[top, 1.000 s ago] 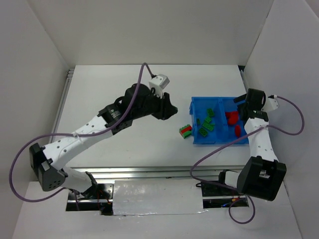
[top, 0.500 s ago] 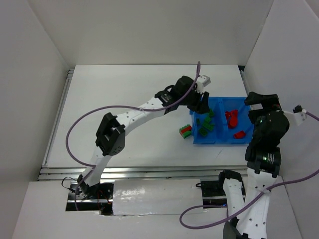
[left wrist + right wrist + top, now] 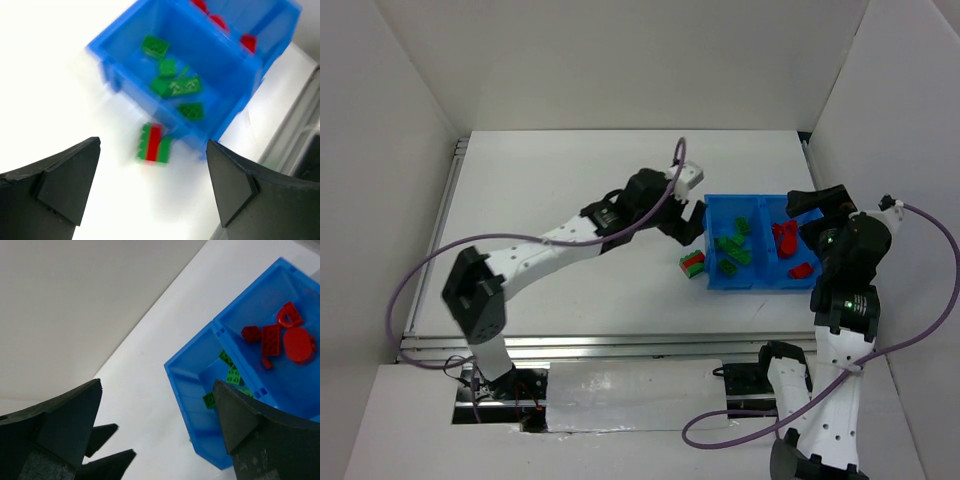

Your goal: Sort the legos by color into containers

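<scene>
Small joined red-green plastic brick stack [image 3: 692,264] just beside blue two-compartment plastic bin [image 3: 760,282]: likely light, rigid, slick; pinch flat sides. Left gripper [image 3: 686,222], right gripper [image 3: 798,203] both spread, empty.

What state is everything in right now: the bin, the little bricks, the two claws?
Bin: upright on the table, bricks in both compartments.
Green bricks: loose in the bin's left compartment, top view.
Red bricks: loose in the right compartment.
Red-green piece: joined, on the table outside the bin.
Left gripper: open, empty.
Right gripper: open, empty.
</scene>
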Robot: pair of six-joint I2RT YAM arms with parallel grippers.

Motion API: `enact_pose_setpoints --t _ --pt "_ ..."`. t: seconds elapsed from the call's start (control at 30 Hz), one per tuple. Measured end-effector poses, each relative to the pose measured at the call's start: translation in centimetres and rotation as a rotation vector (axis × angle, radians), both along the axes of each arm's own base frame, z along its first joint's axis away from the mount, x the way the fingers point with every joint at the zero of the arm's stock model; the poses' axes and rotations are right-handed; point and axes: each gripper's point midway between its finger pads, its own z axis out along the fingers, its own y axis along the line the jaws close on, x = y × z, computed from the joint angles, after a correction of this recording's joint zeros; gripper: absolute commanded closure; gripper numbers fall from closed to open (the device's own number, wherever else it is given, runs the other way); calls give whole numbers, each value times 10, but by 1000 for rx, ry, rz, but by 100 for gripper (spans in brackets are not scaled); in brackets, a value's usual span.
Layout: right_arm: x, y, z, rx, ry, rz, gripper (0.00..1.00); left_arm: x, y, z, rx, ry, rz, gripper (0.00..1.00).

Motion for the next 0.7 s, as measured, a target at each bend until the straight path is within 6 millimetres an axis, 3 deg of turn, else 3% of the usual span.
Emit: enact_pose_setpoints --t 0.1,0.2,0.33,0.47,0.57,0.7 --pt "0 13 1 1 -7 78 0 -21 43 -10 25 -127 -9 0" --pt "-1 25 1 3 -15 145 0 -35 62 -47 73 -194 -63 1" --pt "-6 37 5 -3 -35 208 0 -36 53 -105 149 -168 -146 0" --pt "-12 45 6 -8 -56 244 1 -32 41 -140 168 -140 -178 0" --pt "-14 49 5 -9 -58 264 0 -29 35 -149 164 -138 -184 0" --pt "-14 52 3 -9 -58 283 0 -21 20 -145 129 -157 -193 0"
